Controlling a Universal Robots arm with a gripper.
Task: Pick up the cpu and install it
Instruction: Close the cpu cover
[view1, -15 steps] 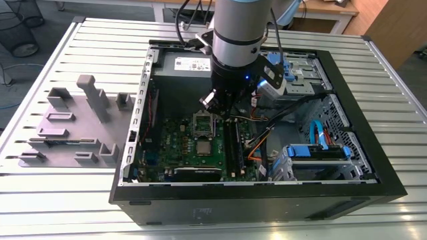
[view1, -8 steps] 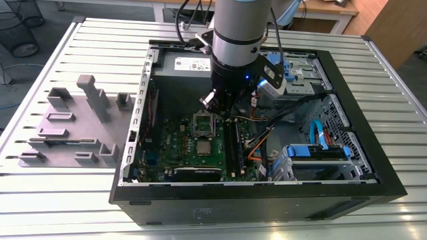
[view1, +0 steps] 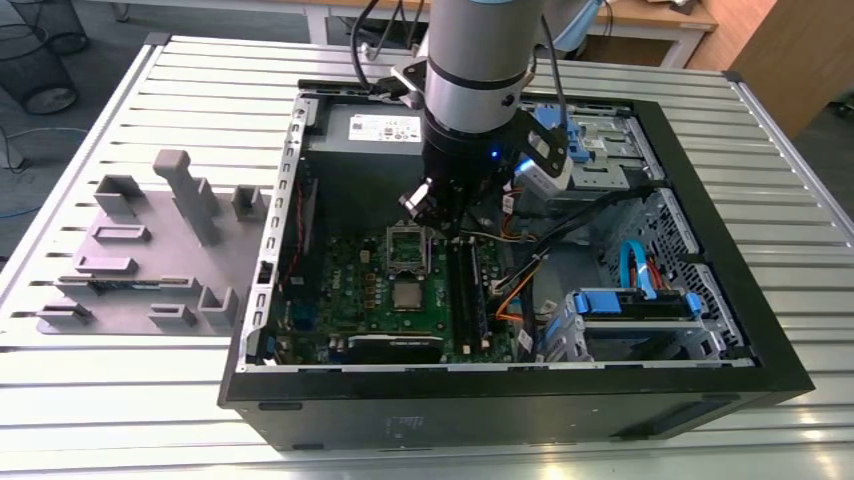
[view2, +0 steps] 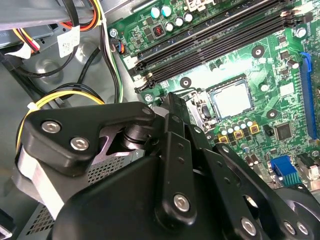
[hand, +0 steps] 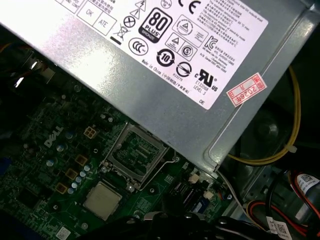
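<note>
Slatted counter (view1: 134, 420), open PC case (view1: 507, 400): looks like the approach step.
My end effector (view1: 449, 225) hovers near the cpu (view1: 407, 293); can't tell its opening. Grabbing needs careful centring.

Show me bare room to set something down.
Free: slatted table at the exterior view's right of the case, and the strip along its near wall. Crowded: the grey fixture blocks, and inside the case, where the gripper hangs over the motherboard.
</note>
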